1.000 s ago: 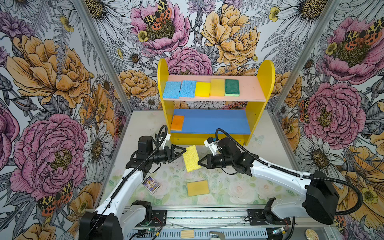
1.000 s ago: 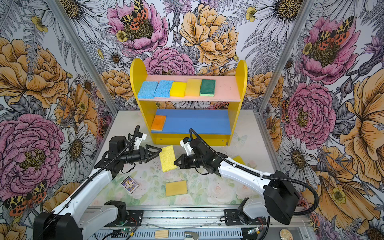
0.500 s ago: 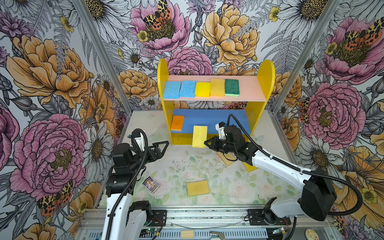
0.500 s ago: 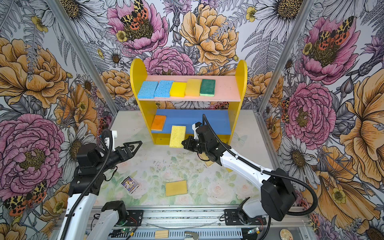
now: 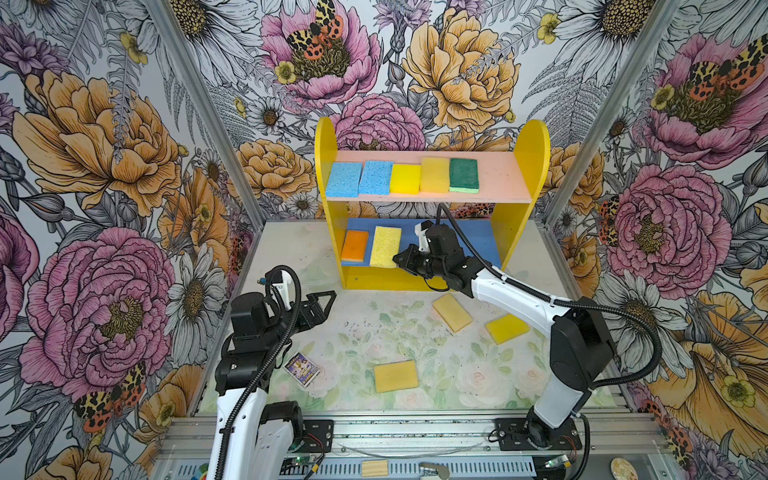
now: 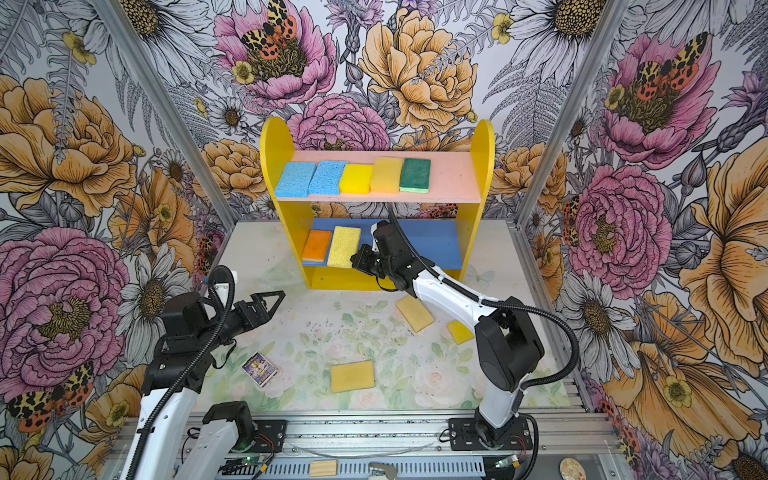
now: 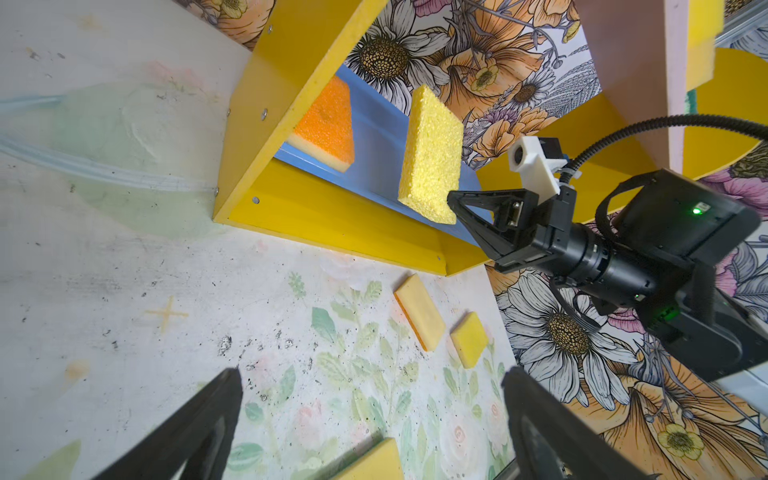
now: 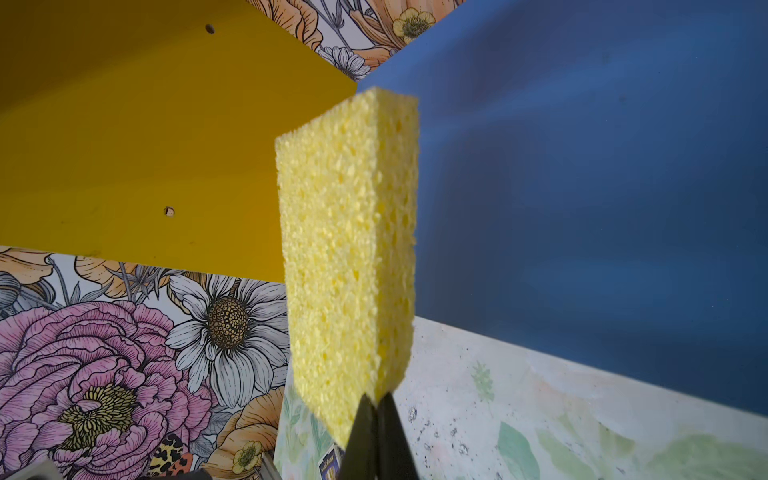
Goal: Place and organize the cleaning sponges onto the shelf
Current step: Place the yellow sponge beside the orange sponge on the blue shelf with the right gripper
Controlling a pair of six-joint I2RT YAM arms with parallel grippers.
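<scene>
In both top views the right gripper [image 5: 398, 261] clamps a porous sponge [image 5: 385, 246] over the blue board [image 5: 484, 235] of the shelf [image 5: 530, 158], just beside an orange sponge [image 5: 355, 245]; the left gripper [image 5: 319, 308] hangs apart, jaws wide. Left wrist view: three loose sponges [image 7: 419, 311] lie on the table [image 7: 124, 270]. Right wrist view: jaws pinch the porous sponge's corner.

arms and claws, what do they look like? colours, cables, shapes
Both arms, left arm and right arm, have glossy white links between chunky black joint housings. A black ribbed hose loops along each. The left claw and right claw are black with hollow triangular fingers. A white camera mount sits at the right wrist, and a green light glows on its motor.
</scene>
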